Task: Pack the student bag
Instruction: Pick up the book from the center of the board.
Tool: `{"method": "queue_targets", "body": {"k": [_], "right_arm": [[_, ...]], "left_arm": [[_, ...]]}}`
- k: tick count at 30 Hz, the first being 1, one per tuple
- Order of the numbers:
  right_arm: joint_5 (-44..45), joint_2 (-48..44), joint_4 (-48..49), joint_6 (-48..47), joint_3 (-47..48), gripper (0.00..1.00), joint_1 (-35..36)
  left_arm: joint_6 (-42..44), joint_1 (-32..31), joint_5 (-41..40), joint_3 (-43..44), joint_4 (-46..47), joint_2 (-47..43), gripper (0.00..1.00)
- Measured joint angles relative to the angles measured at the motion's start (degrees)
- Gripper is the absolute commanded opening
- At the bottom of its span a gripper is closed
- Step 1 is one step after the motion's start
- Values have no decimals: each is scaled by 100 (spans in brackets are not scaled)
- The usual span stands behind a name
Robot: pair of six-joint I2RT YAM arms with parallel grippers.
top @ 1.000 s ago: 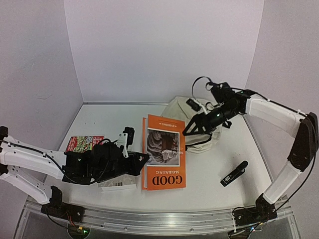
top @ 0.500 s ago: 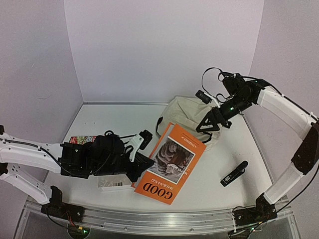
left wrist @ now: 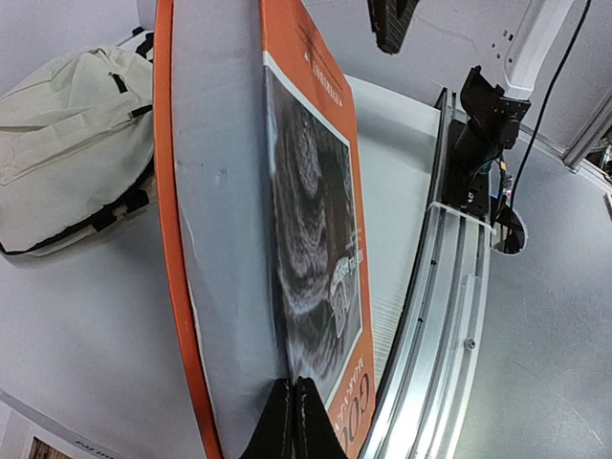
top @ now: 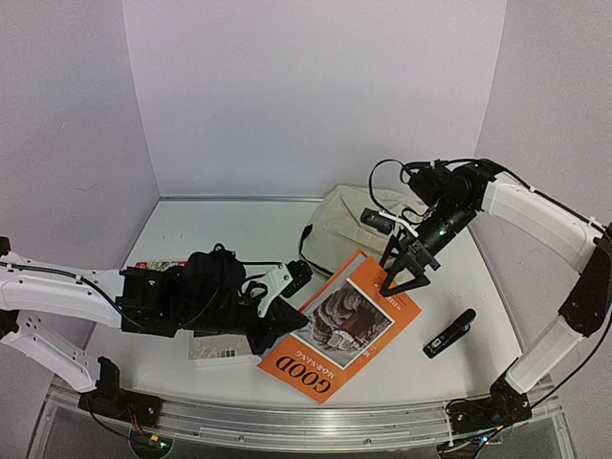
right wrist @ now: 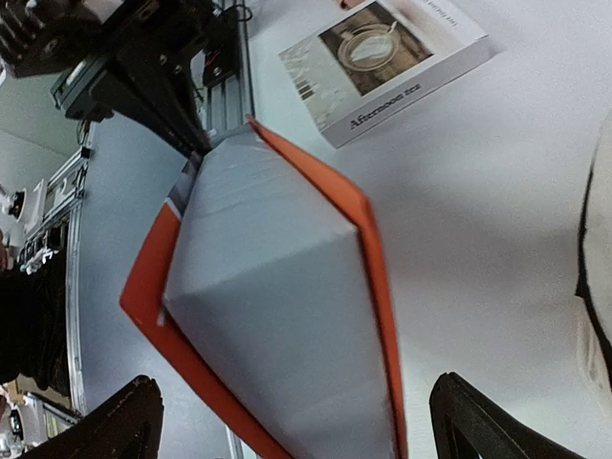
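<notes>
Soft cream fabric backpack slumps at the back right of the white table. It looks floppy and is likely best held at its zipper rim. Left gripper pinches a stiff orange book; right gripper hovers open.

It looks like a robotics lab to me: a bare white table boxed in by plain lilac walls, with an aluminium rail along its near edge carrying a left arm and a right arm, both white and black.
</notes>
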Motion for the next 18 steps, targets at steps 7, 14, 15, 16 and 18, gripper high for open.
{"method": "queue_targets", "body": {"k": [7, 14, 15, 16, 18], "right_arm": [[-96, 1, -148, -93, -64, 46, 254], [-88, 3, -197, 25, 96, 20, 237], [-89, 3, -208, 63, 160, 20, 218], [-102, 3, -216, 115, 251, 20, 184], [-140, 3, -233, 223, 430, 20, 84]], "left_arm": [[72, 82, 355, -3, 100, 26, 0], [-225, 322, 499, -188, 490, -99, 71], [-301, 357, 477, -193, 535, -136, 77], [-368, 397, 453, -195, 573, -189, 83], [-532, 481, 403, -195, 640, -307, 93]]}}
